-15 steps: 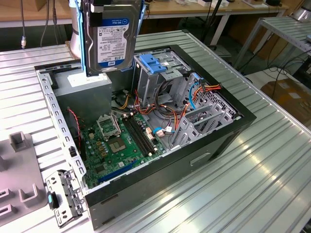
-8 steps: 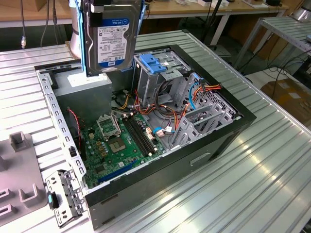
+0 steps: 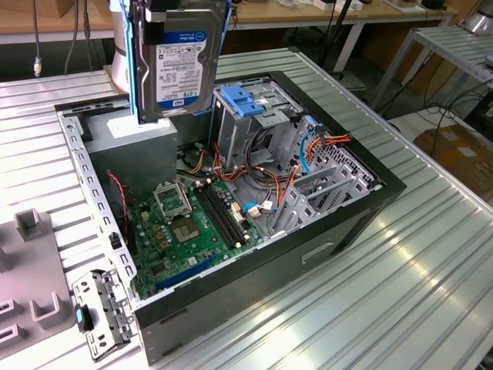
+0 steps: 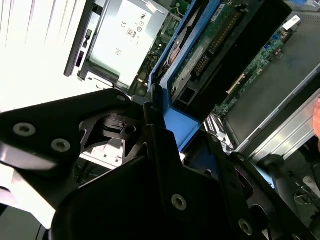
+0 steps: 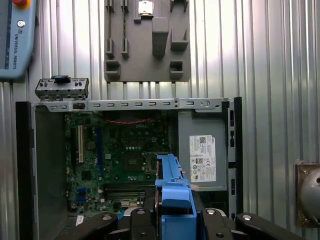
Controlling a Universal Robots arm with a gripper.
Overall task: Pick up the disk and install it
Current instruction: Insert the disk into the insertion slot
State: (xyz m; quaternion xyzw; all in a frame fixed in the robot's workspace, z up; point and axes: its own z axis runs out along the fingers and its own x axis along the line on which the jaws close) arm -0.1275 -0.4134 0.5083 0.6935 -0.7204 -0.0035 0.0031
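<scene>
- Exterior view: clamps the disk by its upper end in the tool, shut tight on it. Holds it upright in the air, white and blue label towards the camera, light-blue rails down both long edges.
- Keeps the disk raised over a back corner of the open computer case, with the grey power-supply box right beneath the tool.
- Finds the green motherboard lower down and farther from the tool, on the case floor. Finds the metal drive cage off to one side of the tool, with the blue latch on top.
- Shows the case on the ribbed metal table. Shows a grey fixture plate and a small bracket on it too, well apart from the tool.
- First wrist view: looks straight down past the tool, closed on the blue rail end of the disk.
- Shows the motherboard and the power-supply box side by side below the tool, with the disk over the border between them.
- Shows beyond the case the bracket, the fixture plate and a handheld controller, all lying on the table.
- Second wrist view: shows the black fingers of the tool pressed against the blue rail. Shows the disk turning its green circuit-board side to the camera.
- Finds the power-supply box beneath the tool, white sticker up.
</scene>
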